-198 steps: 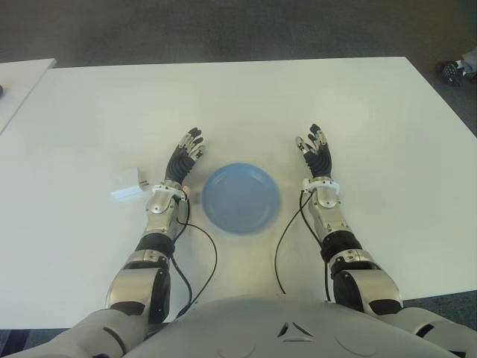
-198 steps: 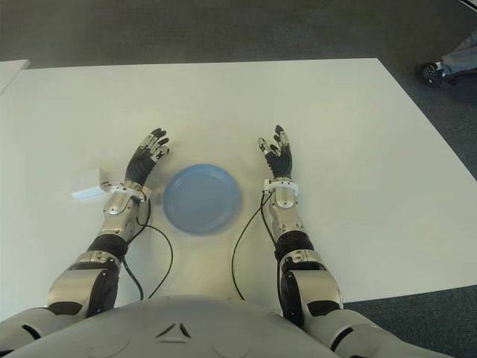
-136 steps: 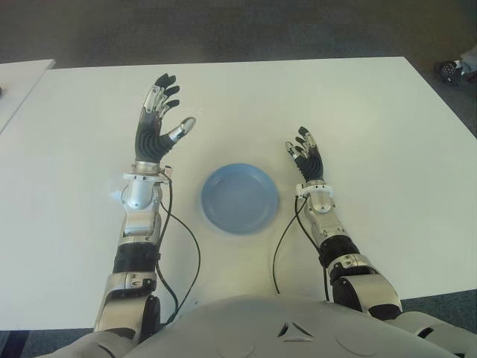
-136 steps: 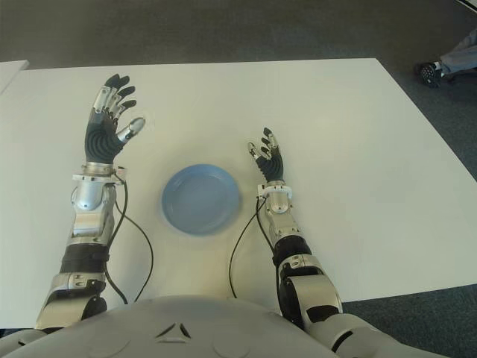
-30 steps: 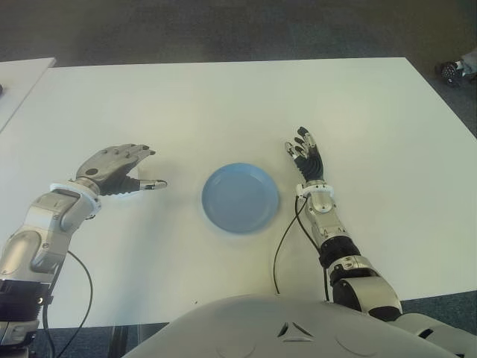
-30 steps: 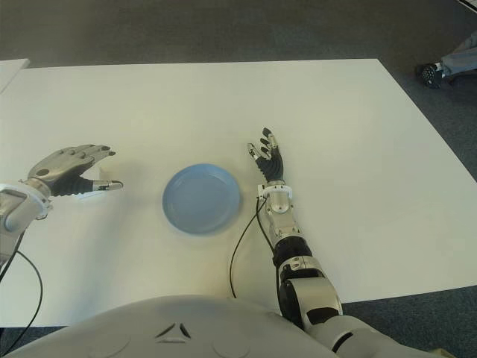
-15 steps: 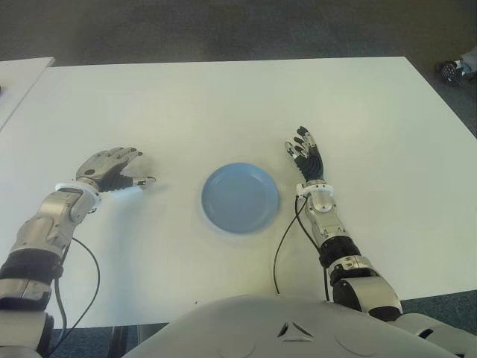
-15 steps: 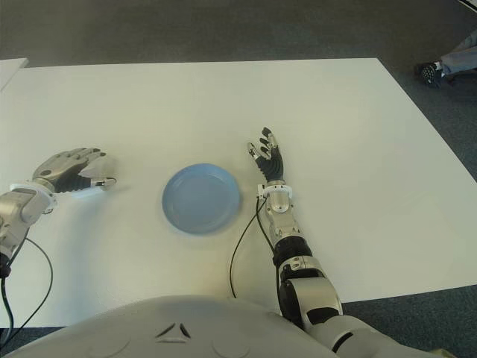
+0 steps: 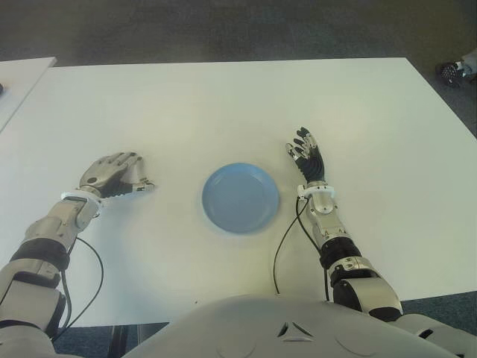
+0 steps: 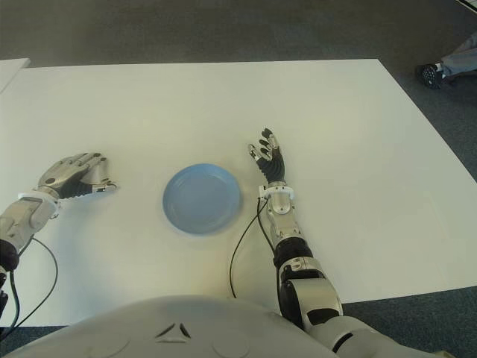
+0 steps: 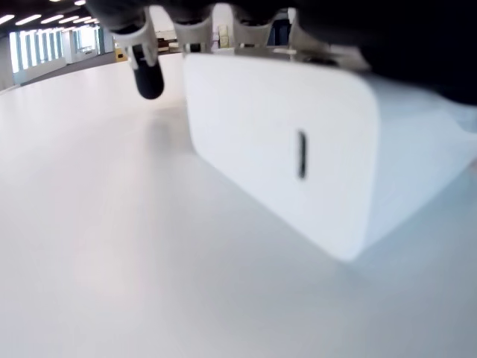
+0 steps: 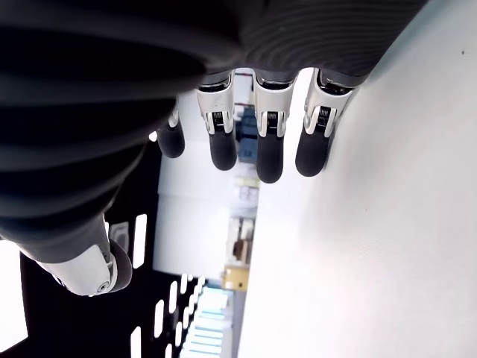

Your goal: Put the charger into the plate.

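The white charger [image 11: 283,149] lies flat on the white table [image 9: 223,104], seen from close by in the left wrist view. In the eye views my left hand [image 9: 112,173] covers it, left of the blue plate [image 9: 240,198]. The fingers are open over the charger's top and far side, with the thumb [image 9: 147,185] along its near side. The plate holds nothing. My right hand [image 9: 307,153] shows just right of the plate, and its fingers [image 12: 261,142] are straight and hold nothing.
A second white table [image 9: 19,74] stands off to the far left. A person's shoe [image 9: 451,71] is on the floor beyond the table's far right corner. Thin black cables [image 9: 287,231] run along both forearms.
My left hand swung out from beside the plate, rose, then came down leftward over the charger. In the last half second it sank lower. The right hand stayed put.
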Tool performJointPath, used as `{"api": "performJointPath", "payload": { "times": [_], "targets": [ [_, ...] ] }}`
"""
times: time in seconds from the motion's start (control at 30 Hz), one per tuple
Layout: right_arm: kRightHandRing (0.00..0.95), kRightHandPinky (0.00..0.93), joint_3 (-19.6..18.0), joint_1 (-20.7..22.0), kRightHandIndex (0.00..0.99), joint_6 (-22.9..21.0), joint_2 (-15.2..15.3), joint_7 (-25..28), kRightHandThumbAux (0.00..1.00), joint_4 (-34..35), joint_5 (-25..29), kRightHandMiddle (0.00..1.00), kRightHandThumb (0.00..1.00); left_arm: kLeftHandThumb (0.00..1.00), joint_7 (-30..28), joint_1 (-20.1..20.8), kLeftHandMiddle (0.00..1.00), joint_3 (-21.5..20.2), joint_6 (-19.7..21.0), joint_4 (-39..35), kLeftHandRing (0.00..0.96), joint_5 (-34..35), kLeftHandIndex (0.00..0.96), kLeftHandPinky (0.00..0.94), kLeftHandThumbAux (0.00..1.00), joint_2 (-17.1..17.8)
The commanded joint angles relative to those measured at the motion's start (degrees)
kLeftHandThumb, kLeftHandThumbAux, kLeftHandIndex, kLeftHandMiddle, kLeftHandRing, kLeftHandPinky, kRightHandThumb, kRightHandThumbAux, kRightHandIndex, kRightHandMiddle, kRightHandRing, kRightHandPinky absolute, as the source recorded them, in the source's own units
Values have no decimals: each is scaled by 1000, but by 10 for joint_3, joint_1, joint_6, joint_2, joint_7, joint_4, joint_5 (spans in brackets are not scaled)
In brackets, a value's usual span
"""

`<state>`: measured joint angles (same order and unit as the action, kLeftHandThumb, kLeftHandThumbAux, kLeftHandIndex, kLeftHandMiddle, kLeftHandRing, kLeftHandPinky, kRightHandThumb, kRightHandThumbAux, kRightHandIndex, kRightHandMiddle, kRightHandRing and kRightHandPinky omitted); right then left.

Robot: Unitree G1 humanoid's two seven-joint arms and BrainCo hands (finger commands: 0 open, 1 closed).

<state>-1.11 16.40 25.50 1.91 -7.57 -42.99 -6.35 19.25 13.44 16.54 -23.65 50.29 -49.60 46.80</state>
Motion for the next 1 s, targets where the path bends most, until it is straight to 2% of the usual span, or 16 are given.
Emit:
{"api": "performJointPath", "payload": {
  "times": [0.03, 0.3, 0.53, 0.8, 0.87, 1.0],
  "targets": [
    [144, 163, -1, -20, 11, -13, -1, 5, 617, -19, 5, 133, 261, 338, 37, 10, 0, 30, 0, 36, 0, -13, 0, 0, 127, -6],
    [147, 168, -2, -22, 6, -11, 1, 10, 611, -17, 6, 133, 255, 338, 112, 10, 0, 63, 16, 75, 0, -18, 0, 0, 118, -7],
    [152, 175, -3, -22, 3, -12, 2, 12, 597, -15, 5, 133, 245, 325, 133, 7, 0, 79, 25, 82, 0, -11, 0, 0, 110, -2],
    [151, 172, -2, -24, 0, -15, 3, 14, 595, -12, 5, 134, 231, 299, 107, -28, 0, 83, 42, 22, 0, -8, 0, 0, 101, 25],
    [151, 168, -3, -24, 0, -16, 3, 15, 597, -12, 6, 135, 229, 286, 81, -58, 0, 74, 52, -34, 0, -2, 0, 0, 103, 44],
    [153, 165, -4, -24, 0, -16, 3, 15, 601, -12, 7, 138, 225, 269, 44, -93, 0, 63, 72, -104, 0, 6, 0, 0, 109, 63]
  ]
}}
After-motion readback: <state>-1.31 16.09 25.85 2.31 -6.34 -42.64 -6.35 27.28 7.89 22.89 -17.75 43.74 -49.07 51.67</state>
